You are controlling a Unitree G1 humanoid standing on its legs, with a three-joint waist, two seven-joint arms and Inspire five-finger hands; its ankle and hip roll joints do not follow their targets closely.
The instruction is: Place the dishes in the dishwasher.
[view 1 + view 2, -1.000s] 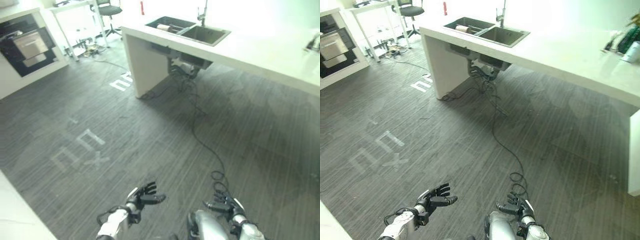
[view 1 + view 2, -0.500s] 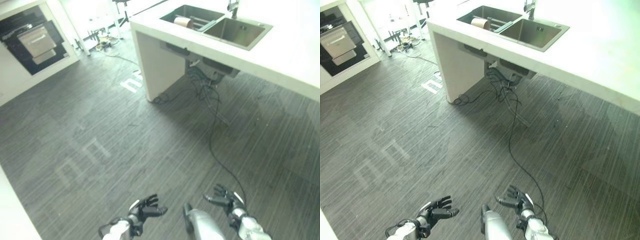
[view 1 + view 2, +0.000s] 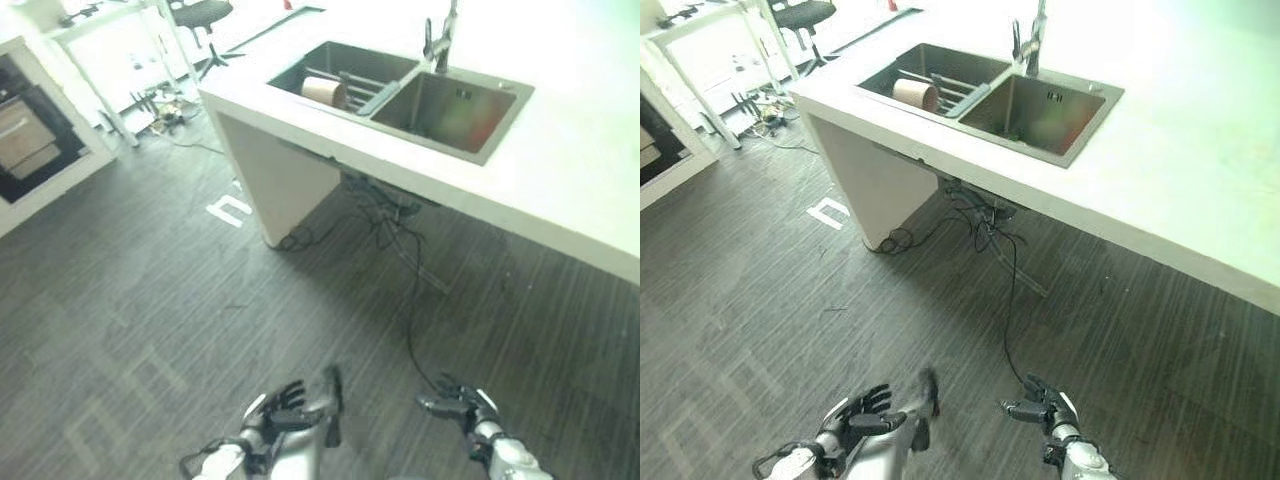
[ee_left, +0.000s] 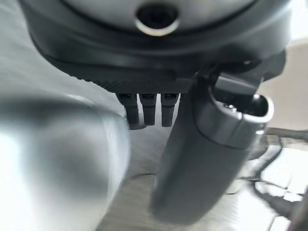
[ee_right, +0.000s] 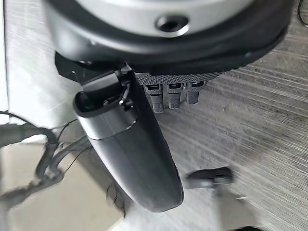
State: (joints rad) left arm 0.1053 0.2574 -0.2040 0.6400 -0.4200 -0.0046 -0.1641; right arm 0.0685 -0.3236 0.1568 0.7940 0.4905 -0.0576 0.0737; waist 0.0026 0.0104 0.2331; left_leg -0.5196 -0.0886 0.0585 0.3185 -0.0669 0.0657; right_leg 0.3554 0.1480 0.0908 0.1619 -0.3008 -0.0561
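Dark, striped floor [image 3: 760, 300] lies under both hands: the left hand [image 3: 275, 405] and the right hand [image 3: 455, 403] hover high over it with fingers spread and relaxed, holding nothing — each wrist view shows just the fingertips past the thumb. Beyond them a white counter [image 3: 1160, 190] carries a double steel sink [image 3: 990, 95], and a tangle of cables [image 3: 985, 215] hangs below the sink and trails across the floor toward the hands. Inside the sink's left basin a pale cup-like dish [image 3: 914, 94] lies on its side against a rack [image 3: 940, 82], hard to make out — behind the sink stands a tap [image 3: 1030, 40], and left of the sink, well apart, are an office chair [image 3: 800, 14] and a white table [image 3: 710, 50].
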